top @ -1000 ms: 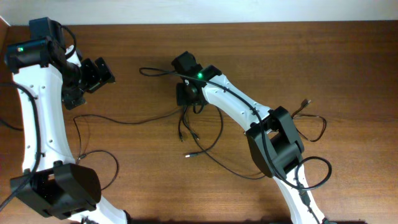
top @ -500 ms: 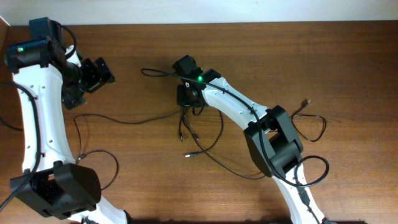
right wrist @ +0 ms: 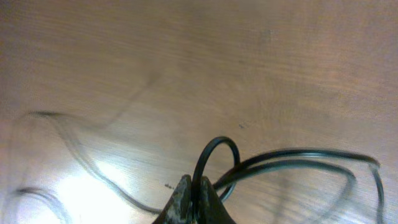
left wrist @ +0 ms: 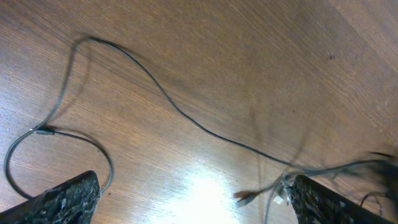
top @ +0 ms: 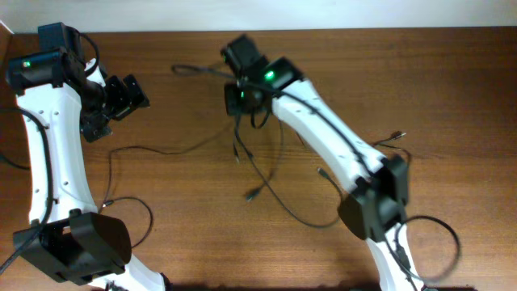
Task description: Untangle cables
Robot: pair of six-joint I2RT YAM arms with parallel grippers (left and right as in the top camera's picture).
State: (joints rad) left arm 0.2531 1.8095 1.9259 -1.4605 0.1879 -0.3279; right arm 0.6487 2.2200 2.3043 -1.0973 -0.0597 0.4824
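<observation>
Right gripper [right wrist: 194, 194] pressed shut, pinching a loop of the cables [right wrist: 219, 140]. Loose strands trail away beneath it. One runs toward left gripper [top: 123, 95], which is spread wide, empty, well apart.

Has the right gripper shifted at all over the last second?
Yes. The right gripper, shut on the cables, has lifted straight up from the table, dragging the strands with it.

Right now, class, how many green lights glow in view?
2. One green light on the left arm, top left; another on the right arm, top centre. Others may be hidden.
</observation>
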